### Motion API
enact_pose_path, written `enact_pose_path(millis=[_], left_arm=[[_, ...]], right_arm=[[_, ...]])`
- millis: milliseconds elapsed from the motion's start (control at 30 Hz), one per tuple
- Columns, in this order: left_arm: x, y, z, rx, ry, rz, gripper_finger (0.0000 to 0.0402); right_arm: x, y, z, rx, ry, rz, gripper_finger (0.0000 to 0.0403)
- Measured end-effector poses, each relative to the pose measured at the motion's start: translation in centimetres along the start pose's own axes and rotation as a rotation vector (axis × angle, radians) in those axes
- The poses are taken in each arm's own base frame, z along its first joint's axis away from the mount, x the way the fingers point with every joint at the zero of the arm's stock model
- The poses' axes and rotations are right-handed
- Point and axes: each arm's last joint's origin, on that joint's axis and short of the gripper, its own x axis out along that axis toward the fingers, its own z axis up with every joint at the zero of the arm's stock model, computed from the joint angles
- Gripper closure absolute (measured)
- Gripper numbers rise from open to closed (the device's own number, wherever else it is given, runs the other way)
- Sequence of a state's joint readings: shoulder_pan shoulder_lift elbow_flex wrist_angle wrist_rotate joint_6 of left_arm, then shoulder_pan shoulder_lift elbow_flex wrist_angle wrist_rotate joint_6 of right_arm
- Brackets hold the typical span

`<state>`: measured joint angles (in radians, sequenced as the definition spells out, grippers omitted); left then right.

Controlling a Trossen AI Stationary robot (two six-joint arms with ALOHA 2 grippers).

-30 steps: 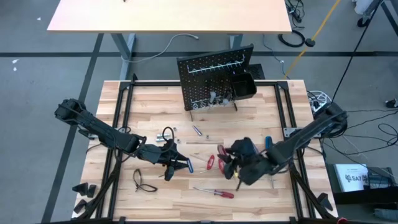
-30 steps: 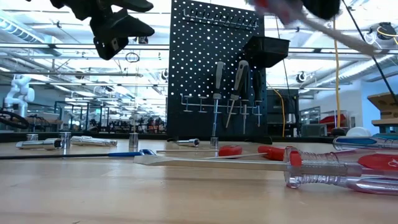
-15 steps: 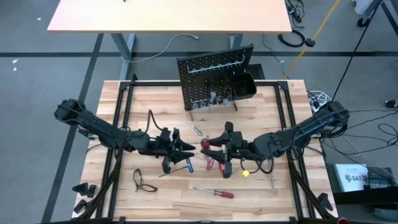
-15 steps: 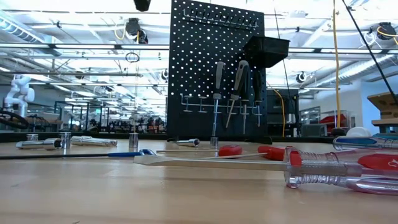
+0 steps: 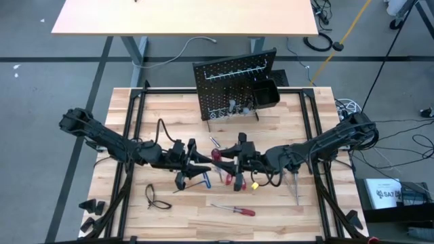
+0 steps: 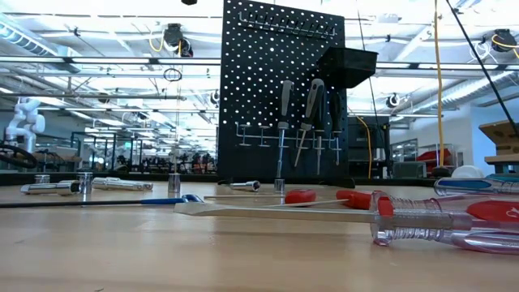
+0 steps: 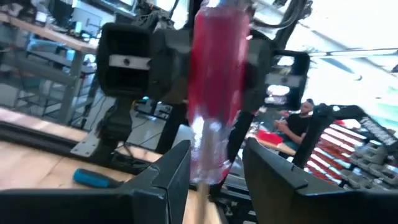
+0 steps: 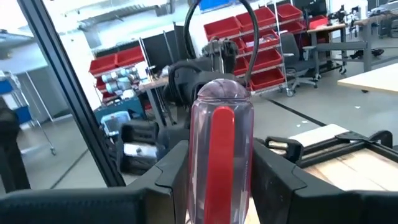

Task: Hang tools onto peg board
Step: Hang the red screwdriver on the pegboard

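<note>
Right gripper [image 5: 227, 157]: clamped on a red-handled screwdriver [image 5: 216, 154], held above mid-table. Left gripper [image 5: 202, 160]: facing it, fingers still open by the same screwdriver's handle [image 7: 214, 118]. Peg board [image 5: 234, 85]: upright at the table's far edge, several tools [image 6: 302, 122] hung. Remaining screwdrivers [image 5: 235, 209]: lying on the tabletop [image 5: 169, 115].

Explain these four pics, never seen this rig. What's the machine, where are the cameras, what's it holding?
It is a robot with two dark arms at a wooden table. One camera looks down from above, one sits at table height, and one rides on each wrist. The left gripper and right gripper meet mid-table, only the right closed on one red-handled screwdriver, apparently a handover. Behind stands the black peg board, with a few tools already hung. More screwdrivers and small silver bits lie loose on the table.
</note>
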<state>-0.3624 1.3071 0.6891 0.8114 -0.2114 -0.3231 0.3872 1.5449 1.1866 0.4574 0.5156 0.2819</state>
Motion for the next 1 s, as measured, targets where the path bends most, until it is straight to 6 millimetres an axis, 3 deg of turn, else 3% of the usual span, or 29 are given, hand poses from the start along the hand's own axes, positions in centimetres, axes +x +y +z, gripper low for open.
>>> enact_pose_path(millis=[400,1000], left_arm=[[0.2,0.9,0.0,0.000,0.029,-0.002,0.0253],[0.3,1.5,0.1,-0.020,0.045,-0.011,0.0254]], right_arm=[[1.7,-1.0,-1.1,0.033,-0.045,-0.013,0.0285],[2.8,-1.7,-2.2,0.053,-0.044,-0.033,0.0285]])
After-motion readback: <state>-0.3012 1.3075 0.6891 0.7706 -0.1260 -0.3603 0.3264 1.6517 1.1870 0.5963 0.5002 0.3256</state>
